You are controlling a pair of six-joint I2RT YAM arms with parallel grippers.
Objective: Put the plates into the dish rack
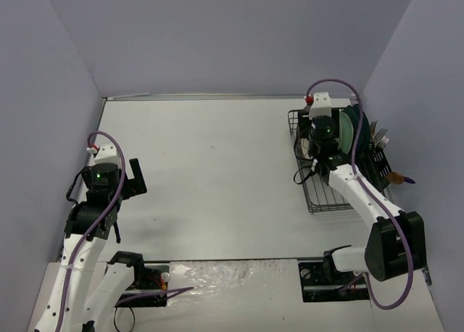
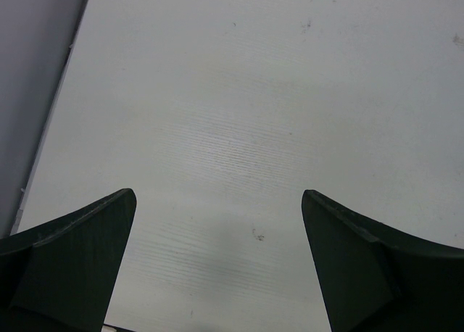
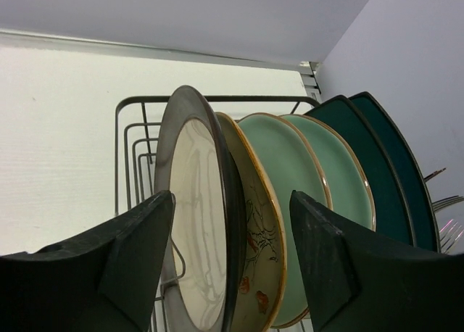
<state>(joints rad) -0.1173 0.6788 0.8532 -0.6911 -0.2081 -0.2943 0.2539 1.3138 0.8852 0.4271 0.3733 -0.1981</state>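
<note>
We see all six plates (image 3: 290,165) on edge in the dish rack (image 1: 330,200) at the worktop's (image 1: 217,165) right edge. Right jaws stand parted astride the grey-rimmed plate (image 3: 196,201), left jaws wide apart, both holding nothing. We judge the plates stiff, slick and breakable, best gripped at the top rim.

Right arm (image 1: 357,188) hangs over the dish rack (image 1: 319,201), plates (image 1: 347,133) standing inside.

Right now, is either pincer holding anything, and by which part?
Nothing. Left pincer open over the table; right pincer open, straddling the grey-rimmed plate in the rack.
</note>
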